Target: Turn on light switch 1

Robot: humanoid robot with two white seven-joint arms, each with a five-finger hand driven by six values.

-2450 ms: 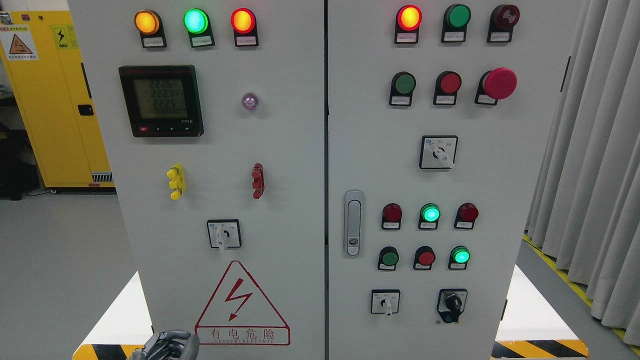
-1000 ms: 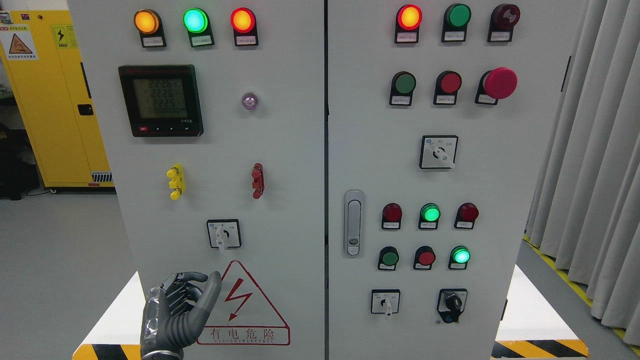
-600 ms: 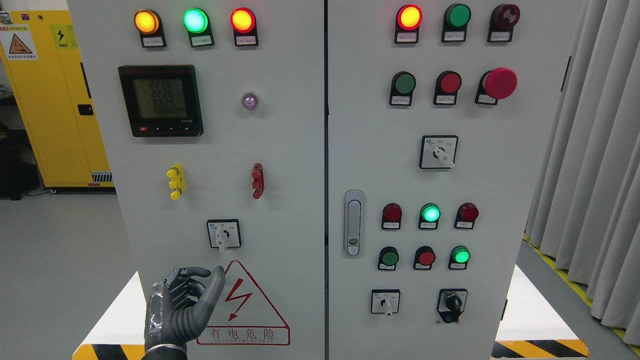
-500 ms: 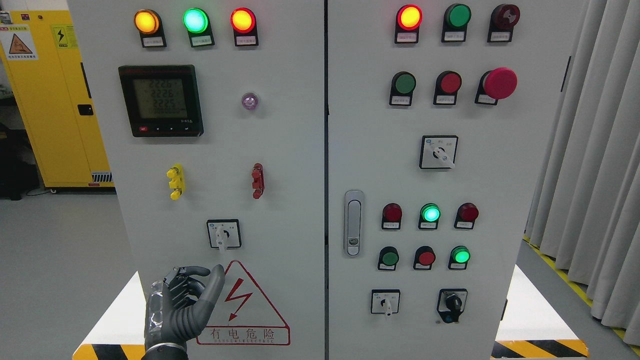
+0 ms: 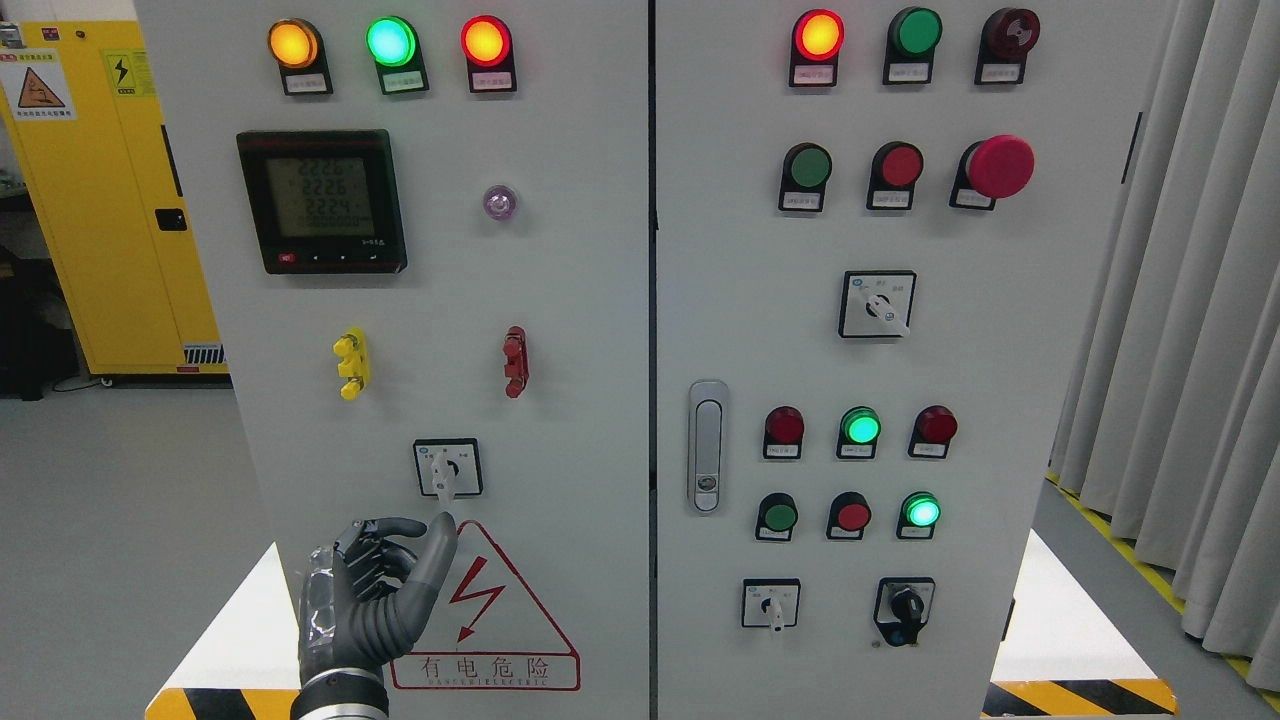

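Grey and half-curled, my left hand (image 5: 370,600) holds nothing; its thumb points toward 1 o'clock, tip just beneath the rotary switch (image 5: 447,468). The switch's white lever hangs toward 6 o'clock. My wrist is cut off at the bottom edge; switch labels are unreadable.

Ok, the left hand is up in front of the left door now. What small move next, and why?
Probably raise the left hand a little further to the rotary switch. Its thumb tip sits just under the switch's downward-pointing white handle, over the top of the red warning triangle, and nothing is grasped yet.
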